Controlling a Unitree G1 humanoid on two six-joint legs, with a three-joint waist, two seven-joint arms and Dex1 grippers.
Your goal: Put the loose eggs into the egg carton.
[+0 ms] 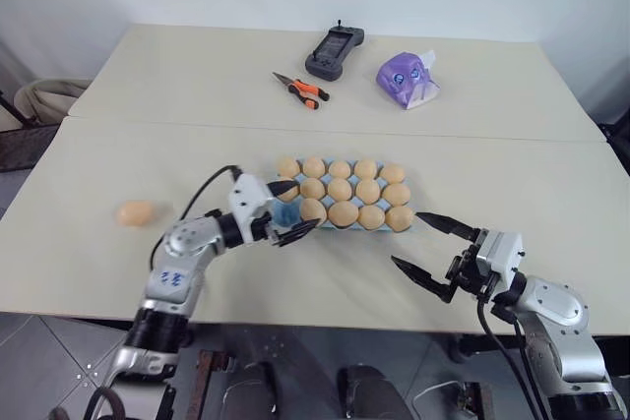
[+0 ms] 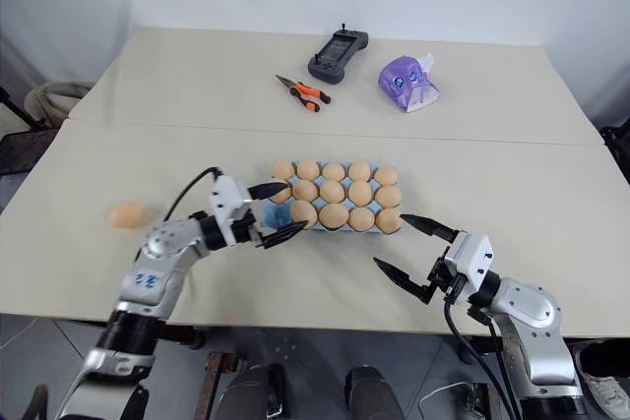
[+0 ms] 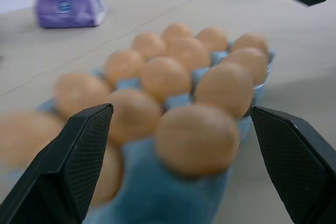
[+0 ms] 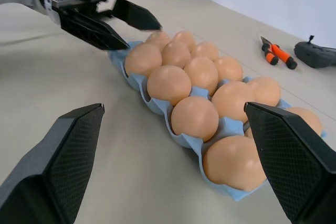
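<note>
The egg carton [image 1: 340, 199] lies near the middle of the near table [image 1: 89, 263], its light-blue cups almost all filled with pale orange eggs; one cup at its 8 o'clock corner shows bare blue [image 1: 285, 213], though an arm partly hides it, so it may not be quite empty. One loose egg [image 1: 136, 212] rests on the table well apart, at the carton's 9 o'clock. The left gripper [image 1: 289, 211] hangs at that bare corner, fingers spread wide on either side of it, gripping nothing. The right gripper [image 1: 425, 247] sits near the carton's 4 o'clock corner, fingers likewise wide apart and empty. On the far table, at 12 o'clock, lie orange-handled pliers [image 1: 301, 90], a dark handheld controller [image 1: 335, 51] and a purple packet [image 1: 408, 79].
</note>
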